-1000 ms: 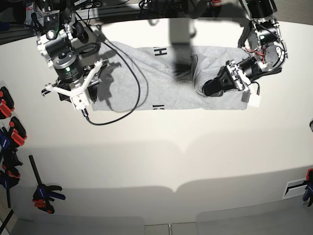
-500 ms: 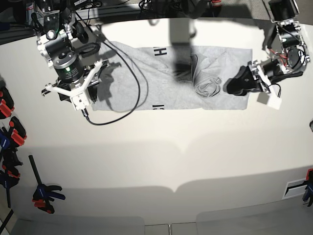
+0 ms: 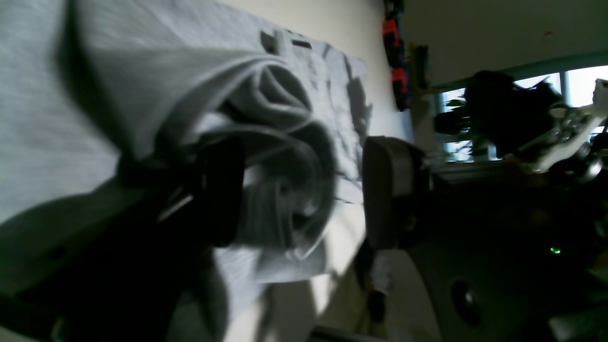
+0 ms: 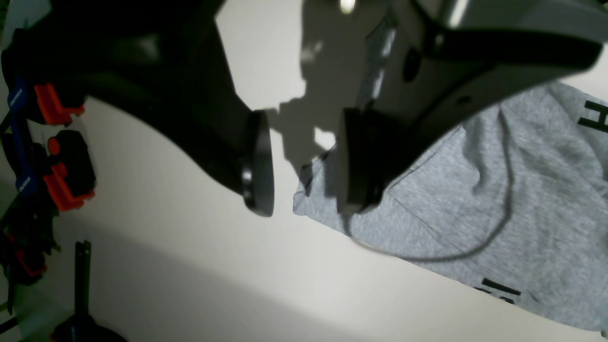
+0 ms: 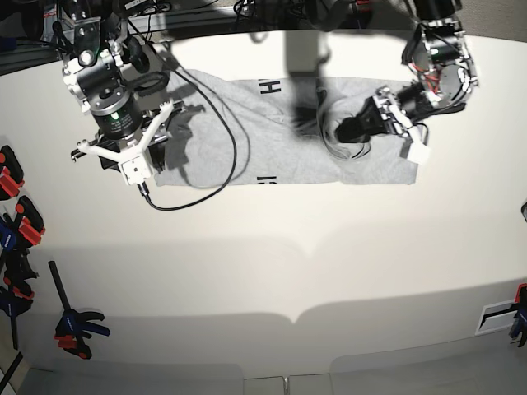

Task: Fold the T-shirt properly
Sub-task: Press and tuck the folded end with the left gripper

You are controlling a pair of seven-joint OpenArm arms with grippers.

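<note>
Two arms work over the T-shirt (image 5: 247, 132), partly folded into a long band at the far side of the white table (image 5: 263, 263). Blur in the left wrist view obscures whether cloth is pinched; the left gripper (image 5: 350, 130), angled low over bunched collar folds (image 3: 280, 156), has jaws spread. Right gripper (image 4: 304, 161) hovers at the hem, jaws parted, empty.

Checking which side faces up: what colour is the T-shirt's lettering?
Black, on the grey T-shirt; clearest in the right wrist view.
</note>
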